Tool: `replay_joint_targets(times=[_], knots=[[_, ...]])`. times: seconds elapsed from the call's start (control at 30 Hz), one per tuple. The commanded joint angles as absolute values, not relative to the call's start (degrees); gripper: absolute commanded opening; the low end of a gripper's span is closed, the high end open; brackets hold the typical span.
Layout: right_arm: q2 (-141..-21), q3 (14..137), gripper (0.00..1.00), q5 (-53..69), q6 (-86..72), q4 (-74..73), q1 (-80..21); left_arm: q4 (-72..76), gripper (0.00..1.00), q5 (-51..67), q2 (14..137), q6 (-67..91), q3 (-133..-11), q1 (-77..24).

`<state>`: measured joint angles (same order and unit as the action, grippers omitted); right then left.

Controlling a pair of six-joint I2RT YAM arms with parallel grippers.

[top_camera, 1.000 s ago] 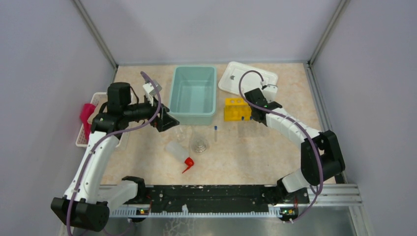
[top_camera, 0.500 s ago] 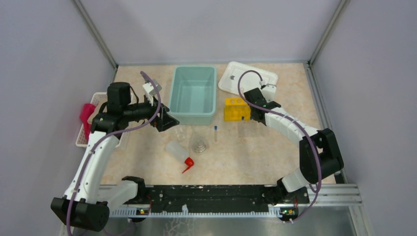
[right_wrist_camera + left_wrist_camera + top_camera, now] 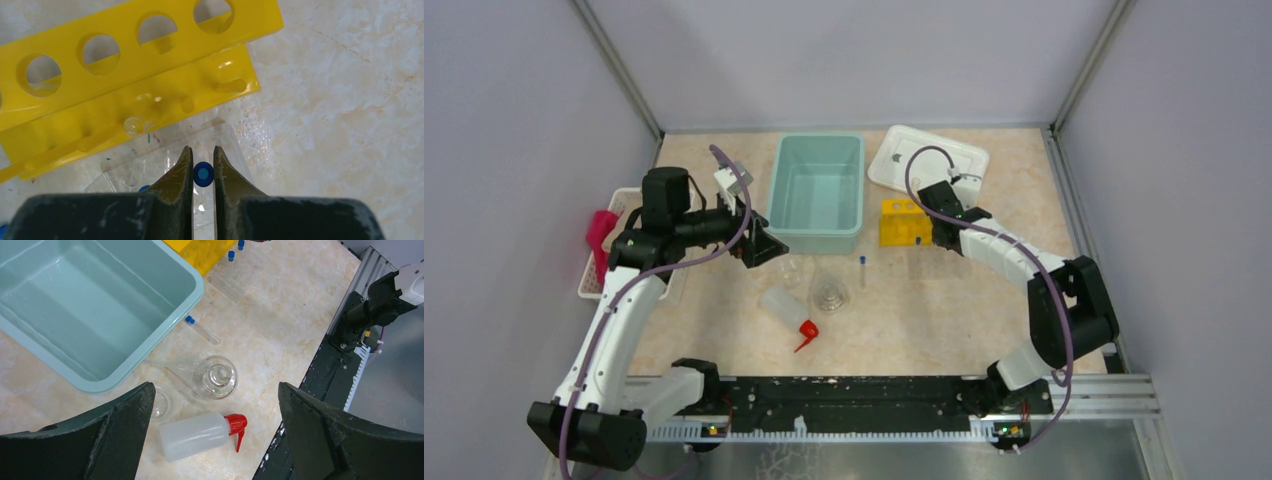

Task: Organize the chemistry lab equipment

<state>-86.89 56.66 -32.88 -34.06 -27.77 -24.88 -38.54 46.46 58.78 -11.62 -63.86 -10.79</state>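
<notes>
A blue-capped tube (image 3: 203,174) is pinched at lower centre by the nearly closed right gripper (image 3: 202,153), below the yellow rack (image 3: 129,40); the left gripper (image 3: 762,246) is spread wide, empty. The tube could be jammed if a hole is missed.

Yellow rack (image 3: 905,222), pale teal tub (image 3: 816,235), blue tube cap (image 3: 203,174), red bottle spout (image 3: 236,422), beige marbled tabletop (image 3: 944,300).

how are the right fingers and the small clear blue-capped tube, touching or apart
Touching. The right wrist view shows the right fingers pinching the cap of the small clear blue-capped tube, no gap either side.
</notes>
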Motion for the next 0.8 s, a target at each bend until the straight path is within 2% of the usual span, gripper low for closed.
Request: replay_joint_targets(times=[0.0,0.2,0.3,0.4,0.77], knots=[[-86.63,55.78,0.00,-32.94,-34.01,-26.66,-25.00,-37.16,0.99,46.58,58.88,-11.69,-65.34,-10.81],[-86.58,55.06,0.00,-32.28,-34.05,-26.07,-25.21,-37.16,0.99,46.36,58.72,-11.69,-65.47,-10.81],[-86.02,55.03,0.22,-31.69,-33.97,-25.92,-25.32,-37.24,0.99,46.37,58.80,-11.70,-65.43,-10.81],[-84.42,55.19,0.31,-31.40,-34.06,-26.17,-25.39,-37.30,0.99,46.23,58.78,-11.63,-65.63,-10.81],[-74.58,61.28,0.35,-29.86,-35.24,-31.41,-29.16,-37.50,0.99,46.29,58.80,-11.45,-66.09,-10.81]])
